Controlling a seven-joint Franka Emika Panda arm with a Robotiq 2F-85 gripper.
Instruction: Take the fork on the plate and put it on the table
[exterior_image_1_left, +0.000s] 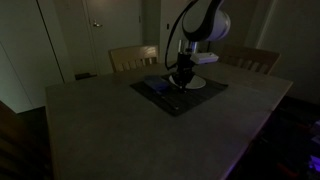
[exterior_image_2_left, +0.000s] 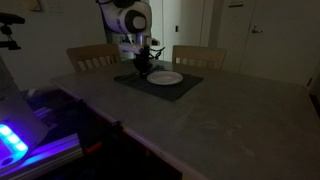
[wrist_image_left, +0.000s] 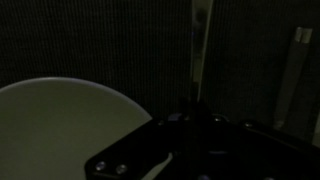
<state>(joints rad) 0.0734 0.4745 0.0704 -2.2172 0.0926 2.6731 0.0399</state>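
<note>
Gripper (exterior_image_1_left: 180, 78) low over dark placemat (exterior_image_1_left: 150, 92), just beside plate (exterior_image_2_left: 166, 78).
Wrist view: fork (wrist_image_left: 200, 45) is a thin streak against placemat, off plate's rim; too dim to tell whether jaws are apart or together.

The plate (wrist_image_left: 60, 125) looks smooth, faintly glossy ceramic; the placemat (wrist_image_left: 100, 40) is dark, finely woven cloth; the surface (exterior_image_1_left: 120, 130) is smooth and matt.

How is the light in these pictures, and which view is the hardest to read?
In both exterior views the room is dim and the table looks grey and soft; in an exterior view a blue-violet glow shines at the lower left; the wrist view is darkest, with only the plate standing out pale.
</note>
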